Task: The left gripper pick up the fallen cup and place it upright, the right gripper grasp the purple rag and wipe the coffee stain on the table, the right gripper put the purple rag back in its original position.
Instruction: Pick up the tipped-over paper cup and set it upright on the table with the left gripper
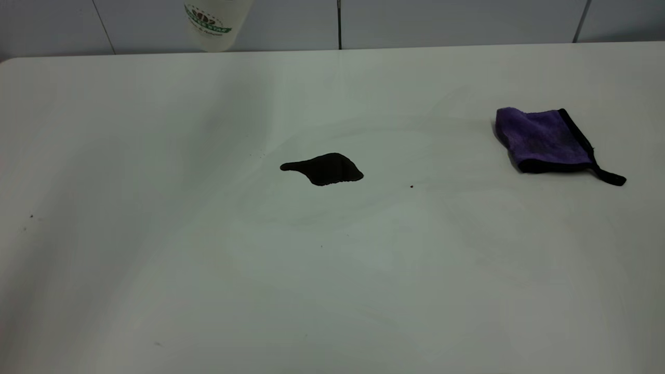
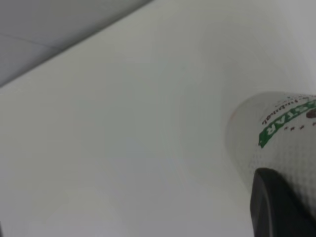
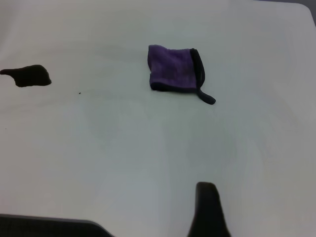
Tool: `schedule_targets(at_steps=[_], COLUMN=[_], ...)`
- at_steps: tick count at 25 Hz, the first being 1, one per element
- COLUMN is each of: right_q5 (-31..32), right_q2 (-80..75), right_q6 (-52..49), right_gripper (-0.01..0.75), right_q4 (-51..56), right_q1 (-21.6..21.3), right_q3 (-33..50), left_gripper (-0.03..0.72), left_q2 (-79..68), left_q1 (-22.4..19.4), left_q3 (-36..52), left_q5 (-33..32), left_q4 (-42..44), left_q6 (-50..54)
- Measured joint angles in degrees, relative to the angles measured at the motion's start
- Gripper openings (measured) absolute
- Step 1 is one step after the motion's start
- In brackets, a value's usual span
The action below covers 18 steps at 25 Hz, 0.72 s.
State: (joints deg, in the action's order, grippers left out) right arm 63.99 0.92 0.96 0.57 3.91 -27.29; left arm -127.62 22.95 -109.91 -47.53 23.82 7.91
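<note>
The white cup (image 1: 213,26) with its green band is upright at the table's (image 1: 156,270) far left edge, its upper part cut off by the frame. Its base does not touch the table. In the left wrist view my left gripper (image 2: 301,187) is shut on the cup (image 2: 276,133), one black finger (image 2: 276,207) pressed against its wall. The coffee stain (image 1: 324,169) lies mid-table. The purple rag (image 1: 543,137) lies flat at the right. My right gripper (image 3: 153,219) hovers open, well short of the rag (image 3: 173,69), with nothing between its fingers. Neither arm shows in the exterior view.
A tiny dark speck (image 1: 411,186) lies right of the stain, and fainter specks (image 1: 31,216) near the left edge. A tiled wall (image 1: 441,21) runs behind the table. The rag's black strap tail (image 1: 610,177) points toward the right edge.
</note>
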Motion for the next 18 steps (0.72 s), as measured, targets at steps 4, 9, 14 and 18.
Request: schedule_targets(at_steps=[4, 9, 14, 18], right_q5=[0.0, 0.0, 0.0, 0.0], right_q2=[0.0, 0.0, 0.0, 0.0], right_q6=[0.0, 0.0, 0.0, 0.0], right_gripper=[0.58, 0.58, 0.58, 0.58], right_q4=[0.0, 0.0, 0.0, 0.0], right_q1=[0.0, 0.0, 0.0, 0.0], right_q3=[0.0, 0.0, 0.0, 0.0], left_gripper=[0.009, 0.009, 0.015, 0.025], left_q2=[-0.28, -2.55, -7.31, -10.26], left_q1=[-6.31, -13.0, -14.77, -14.77], left_q3=[-0.61, -0.68, -0.68, -0.68], left_q5=[-0.35, -0.35, 0.25, 1.79], left_q4=[-15.09, -27.24, -31.4, -34.93], left_q6=[-11.3, -17.35, -18.08, -18.08])
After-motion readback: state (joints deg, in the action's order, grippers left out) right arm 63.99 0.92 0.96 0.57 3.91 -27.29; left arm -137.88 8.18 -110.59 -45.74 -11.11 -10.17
